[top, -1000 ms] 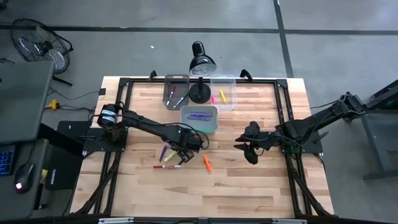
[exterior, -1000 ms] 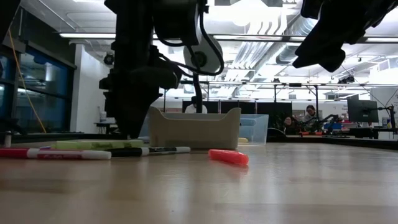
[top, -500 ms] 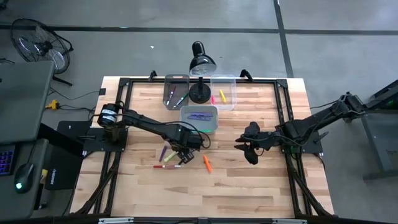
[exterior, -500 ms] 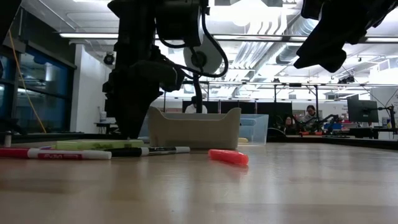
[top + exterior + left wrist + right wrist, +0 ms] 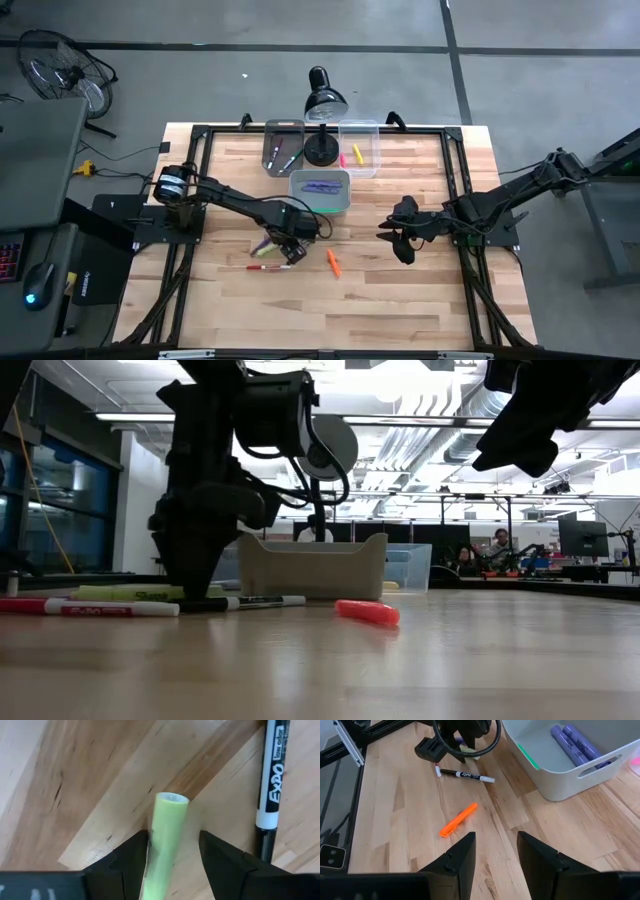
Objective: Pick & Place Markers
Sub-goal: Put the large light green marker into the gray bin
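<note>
The yellow-green capped marker (image 5: 165, 840) lies flat on the pale wooden worktop (image 5: 400, 290), and it now sits between the two dark fingers of the left tool (image 5: 282, 240), which stand spread on either side of its barrel without pressing it. Over the last second that tool has slid from the spot nearer the orange marker (image 5: 333, 264) toward the cluster of pens, and it has dropped until its tips reach the wood (the low view shows it standing right over the pen's near end). That puts the pick one step short: the fingers look lined up, and closing them seems to be what remains before a lift. Just beside the pen lies a black-and-white dry-erase marker (image 5: 272, 785), apart from it and outside the fingers. A grey plastic bin (image 5: 320, 190) holding purple markers (image 5: 577, 742) waits nearby. The right tool (image 5: 398, 238), parted and holding nothing, has stayed hovering well off to the other side.
</note>
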